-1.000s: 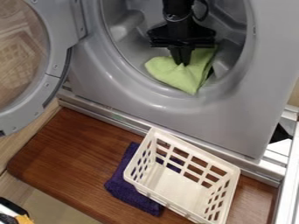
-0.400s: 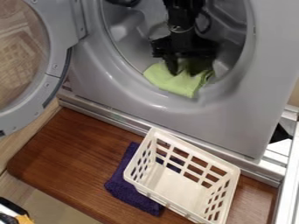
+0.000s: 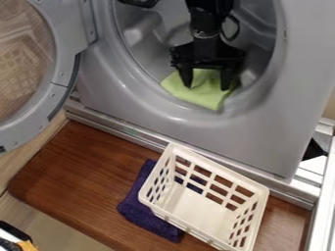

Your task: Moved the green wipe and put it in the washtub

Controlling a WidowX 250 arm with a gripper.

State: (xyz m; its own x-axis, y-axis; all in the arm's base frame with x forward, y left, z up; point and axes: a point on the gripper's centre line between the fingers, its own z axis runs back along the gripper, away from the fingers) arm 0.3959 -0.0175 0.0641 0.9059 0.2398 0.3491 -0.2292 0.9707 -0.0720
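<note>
Wooden board (image 3: pixel 85 166): brown and glossy, it lies at a slant below the front of the washing machine (image 3: pixel 190 130), with a metal rail (image 3: pixel 124 128) running between the two.
Door (image 3: pixel 63 81): swung open at the left of the view, its round window (image 3: pixel 23 59) showing reflections.
Arm (image 3: pixel 208 24): black, it comes in from the top edge and hangs down inside the washtub (image 3: pixel 140 46), a cable (image 3: pixel 230 30) looped at its side; the wrist points downward, close to upright, toward the lower part of the round opening.
Gripper (image 3: pixel 206 88): spread wide, its two fingers well apart and pointing down over the green wipe, one toward each side of it; nothing is pinched between them. Whether the tips touch the cloth cannot be told.
Green wipe (image 3: pixel 204 98): in the washtub, low in the opening at its front lip, rumpled under the gripper, with one corner pointing down toward the rim.
Basket (image 3: pixel 191 206): white plastic with slotted walls, it sits at an angle on the wooden board, near the metal rail.
Purple cloth (image 3: pixel 145 218): on the wooden board, partly under the basket, sticking out on its left side and visible through the slots.
</note>
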